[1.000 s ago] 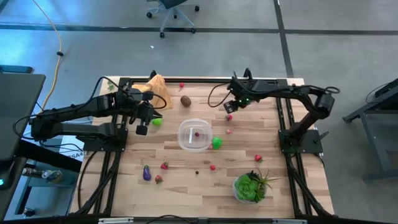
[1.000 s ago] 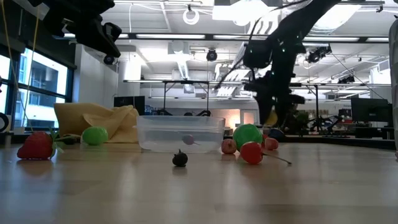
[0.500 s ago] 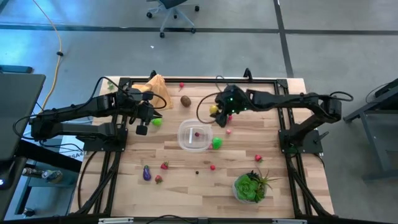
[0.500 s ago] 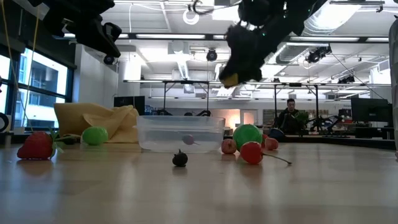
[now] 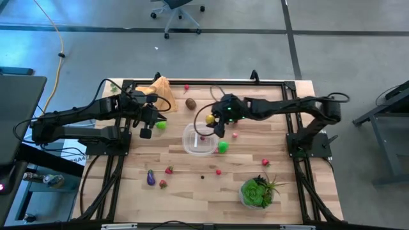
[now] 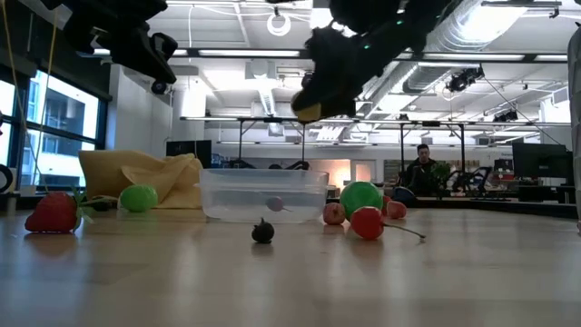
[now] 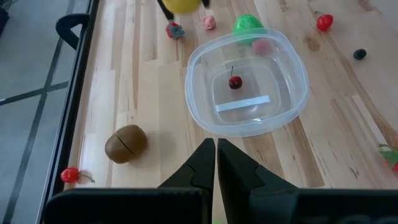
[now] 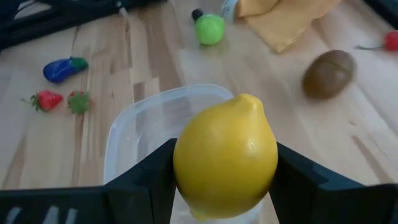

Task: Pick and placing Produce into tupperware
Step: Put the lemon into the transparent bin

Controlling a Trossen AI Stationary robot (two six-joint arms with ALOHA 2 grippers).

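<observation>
Lemon (image 8: 225,155), one, yellow, gripped in the right tool (image 5: 214,121) and held in the air just beside the far rim of the tupperware (image 5: 199,138). A second ago this tool was well off to the right, above the desk (image 5: 192,185); it has since carried the lemon leftward to the container, so release into it is judged to be the next step. The tupperware, one, clear, stands near mid-desk and holds one cherry (image 7: 234,82).

Loose produce on the desk, high view: two green limes, one (image 5: 161,125) by the left tool and one (image 5: 222,147) touching the tupperware; one brown kiwi (image 5: 190,103); one purple eggplant (image 5: 151,178); about seven small red or pink fruits, not all distinct; one dark berry (image 5: 202,177). Most of the task is judged undone.

Left tool (image 5: 146,133), closed and empty, waits above the desk's left side, near the cloth (image 5: 163,91). One plant (image 5: 259,191) stands at the near right.
</observation>
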